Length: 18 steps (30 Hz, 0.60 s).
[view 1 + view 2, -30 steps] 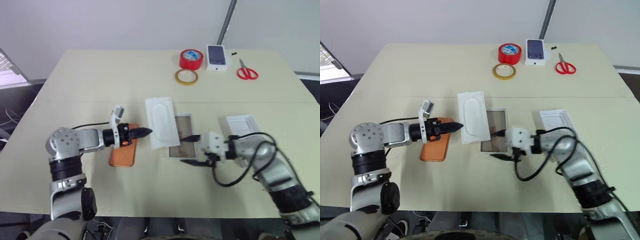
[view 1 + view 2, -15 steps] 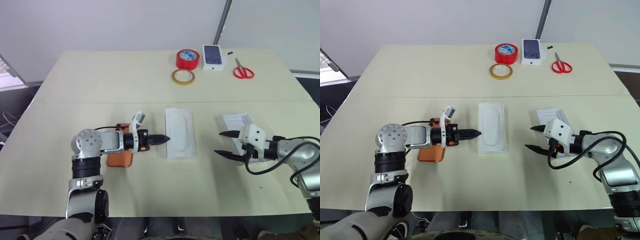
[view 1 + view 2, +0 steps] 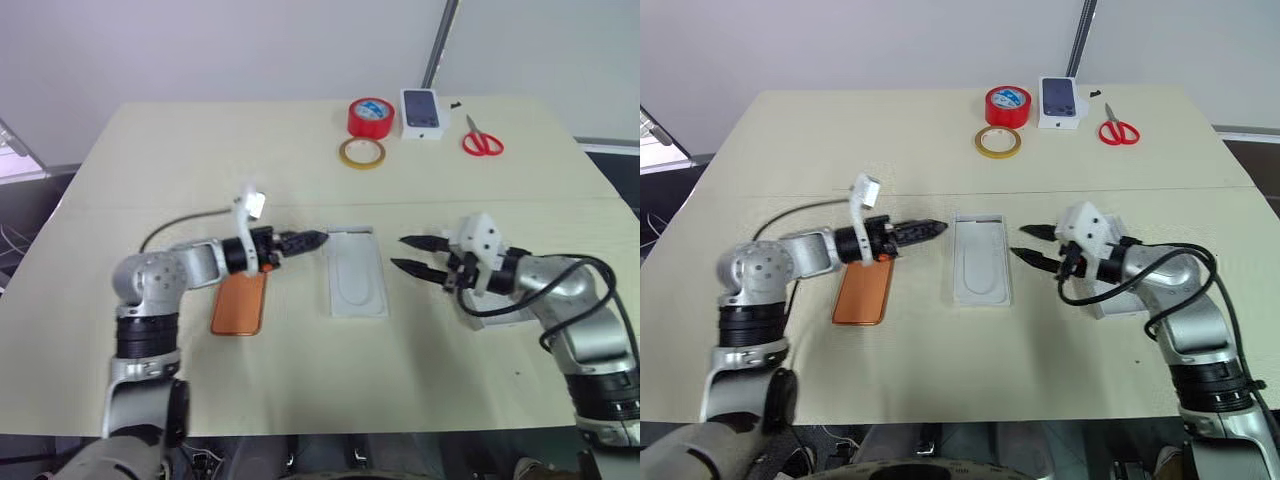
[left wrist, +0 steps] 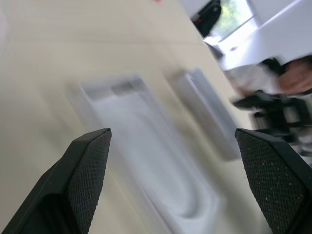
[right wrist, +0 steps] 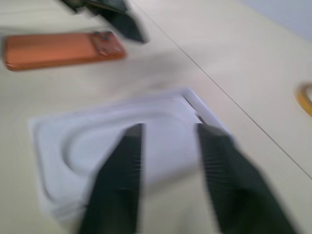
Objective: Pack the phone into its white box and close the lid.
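**Grippers flank the white tray, phone lies apart**

Left gripper (image 4: 170,180) has its fingers spread wide in its wrist view, with nothing between them; from the head camera the same gripper (image 3: 925,229) looks like a narrow dark point aimed at the white box (image 3: 981,258). Right gripper (image 3: 1036,243) faces it from the other side, its two fingers parted a little and empty. The right wrist view adds what the head views hide: the phone's lens cluster. The phone (image 3: 862,291) lies flat on the table (image 3: 940,370), back up, under the left forearm and beside the white box. Both arms reach inward, roughly level, above the tabletop.
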Motion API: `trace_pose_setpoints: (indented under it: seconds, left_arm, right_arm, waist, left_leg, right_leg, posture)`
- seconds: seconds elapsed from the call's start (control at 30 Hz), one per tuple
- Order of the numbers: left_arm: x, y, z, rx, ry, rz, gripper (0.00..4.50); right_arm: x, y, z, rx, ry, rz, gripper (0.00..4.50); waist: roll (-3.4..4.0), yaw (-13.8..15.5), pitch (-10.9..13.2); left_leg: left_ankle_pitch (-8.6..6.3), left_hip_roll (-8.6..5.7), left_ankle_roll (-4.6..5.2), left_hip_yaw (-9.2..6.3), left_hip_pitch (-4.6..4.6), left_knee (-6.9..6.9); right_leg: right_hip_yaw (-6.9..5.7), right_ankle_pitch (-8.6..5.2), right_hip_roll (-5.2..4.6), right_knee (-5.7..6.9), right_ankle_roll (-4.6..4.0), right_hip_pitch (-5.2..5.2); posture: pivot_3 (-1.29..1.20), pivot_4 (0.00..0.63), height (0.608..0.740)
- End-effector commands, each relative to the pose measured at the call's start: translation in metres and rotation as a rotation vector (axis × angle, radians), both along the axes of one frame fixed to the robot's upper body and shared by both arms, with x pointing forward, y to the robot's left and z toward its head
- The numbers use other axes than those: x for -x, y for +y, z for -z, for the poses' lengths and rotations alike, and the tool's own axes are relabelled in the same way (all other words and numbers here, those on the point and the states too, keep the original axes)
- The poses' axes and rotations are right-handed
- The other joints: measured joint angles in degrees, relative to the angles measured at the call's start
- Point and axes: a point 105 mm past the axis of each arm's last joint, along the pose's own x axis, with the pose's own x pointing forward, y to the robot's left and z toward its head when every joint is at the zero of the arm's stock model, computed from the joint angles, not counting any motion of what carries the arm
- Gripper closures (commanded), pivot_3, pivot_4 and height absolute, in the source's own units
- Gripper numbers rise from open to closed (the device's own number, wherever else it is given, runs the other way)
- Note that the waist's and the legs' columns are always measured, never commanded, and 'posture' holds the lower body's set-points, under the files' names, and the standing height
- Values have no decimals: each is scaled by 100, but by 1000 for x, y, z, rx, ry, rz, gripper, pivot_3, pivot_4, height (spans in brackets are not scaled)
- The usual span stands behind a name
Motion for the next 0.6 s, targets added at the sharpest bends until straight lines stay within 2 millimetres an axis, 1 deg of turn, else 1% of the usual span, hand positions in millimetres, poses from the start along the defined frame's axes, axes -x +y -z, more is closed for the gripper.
trace_pose_setpoints:
  seconds: [0.03,0.1,0.13,0.27,0.37,0.5,0.6]
  left_arm:
    - [20,9,5,-113,-257,157,254]
    - [35,18,22,-208,-318,254,254]
    - [38,22,24,-221,-346,257,254]
    - [36,33,15,-186,-443,193,254]
    - [34,37,17,-187,-462,156,254]
    - [35,35,20,-186,-451,150,254]
    - [36,34,22,-193,-454,143,254]
  right_arm:
    - [-2,24,15,98,-17,-45,4463]
    - [-7,27,31,185,-15,-43,4463]
    - [-7,28,36,201,3,-52,4463]
    - [-9,34,40,248,11,-114,4463]
    - [-11,40,46,306,8,-166,4463]
    - [-26,40,62,367,21,-156,4463]
    - [-41,33,72,422,-3,-124,4463]
  waist:
    - [1,21,2]
    - [2,16,2]
    - [2,18,2]
    - [2,137,3]
    - [2,128,3]
    - [2,110,3]
    - [1,39,2]
  left_leg:
    - [0,0,1,1,-1,0]
    - [-2,0,4,1,-2,0]
    - [-3,0,6,1,-3,-1]
    - [-27,0,49,-1,-39,14]
    - [-32,0,58,0,-59,23]
    - [-33,0,61,0,-61,21]
    - [-32,0,62,0,-60,27]
  right_leg:
    - [1,-1,-2,-3,-1,1]
    - [1,-1,-6,-11,-3,2]
    - [1,-1,-8,-14,-4,3]
    - [-4,0,-17,-21,-7,-17]
    - [-5,2,-17,-21,-5,-34]
    - [-9,2,-16,-21,-4,-36]
    - [-9,3,-15,-18,-3,-32]
  posture:
    - [0,150,740]
    - [0,150,740]
    - [0,150,740]
    - [0,150,740]
    - [0,150,740]
    - [0,150,740]
    - [0,150,740]
